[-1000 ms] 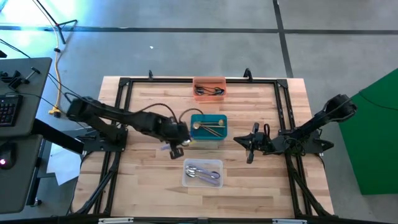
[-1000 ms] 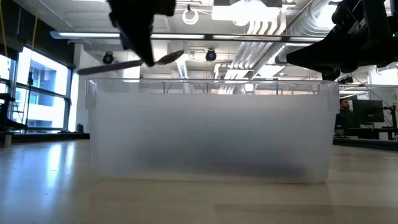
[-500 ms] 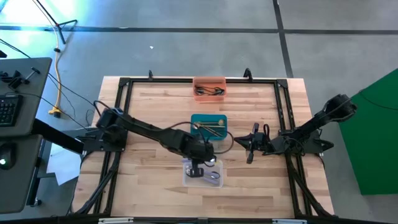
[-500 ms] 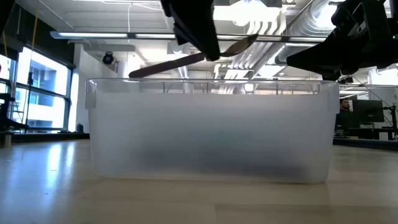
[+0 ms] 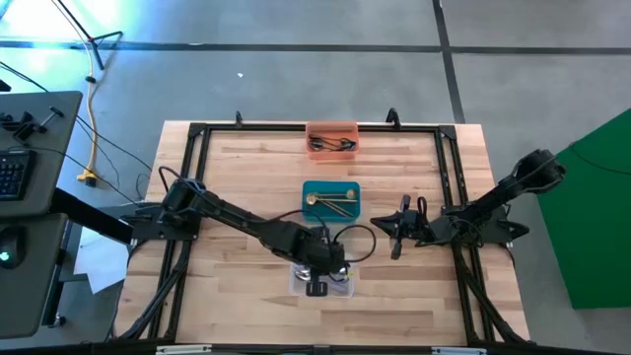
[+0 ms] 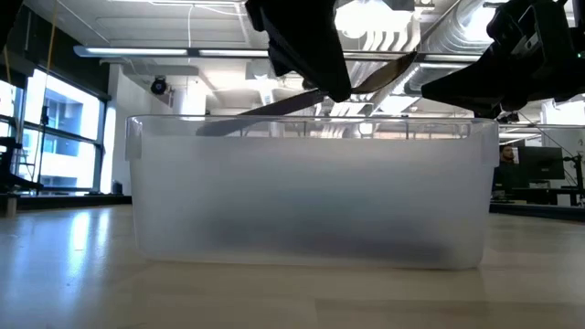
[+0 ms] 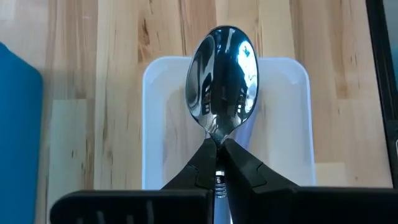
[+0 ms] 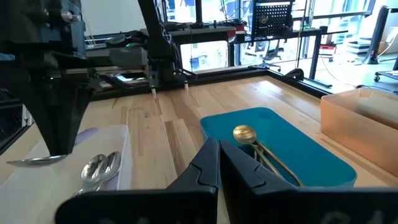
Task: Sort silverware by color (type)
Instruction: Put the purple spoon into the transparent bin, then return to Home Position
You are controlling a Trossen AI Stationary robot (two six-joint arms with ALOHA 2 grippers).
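My left gripper (image 5: 317, 283) hangs over the clear plastic bin (image 5: 340, 262) at the table's near middle, shut on a shiny silver spoon (image 7: 222, 78). In the low view the spoon (image 6: 274, 107) slants above the bin's rim (image 6: 311, 122), its handle end the lower one. Other silver pieces (image 8: 99, 168) lie in the clear bin. Gold pieces (image 5: 330, 200) lie in the teal bin (image 5: 331, 187), dark ones (image 5: 330, 145) in the orange bin (image 5: 331, 129). My right gripper (image 5: 390, 233) waits shut and empty, right of the teal bin. My left gripper pinches the spoon's neck (image 7: 216, 138), just behind the bowl, between its two fingertips. The fingers come from above, pointing down, and lie across the spoon. The spoon is lifted clear above the clear bin, tilted, bowl end higher; the handle shows between the fingers in the wrist view.
The three bins stand in a row down the table's middle, orange at the far edge, teal in the centre, clear nearest. A black frame (image 5: 197, 133) runs round the tabletop. Bare wood lies left and right of the bins.
My left gripper has carried the silver spoon from left of the teal bin toward the table's right and near edge, ending over the clear bin. The spoon has stayed in the hold and now slants more steeply, closer to the bin's rim.
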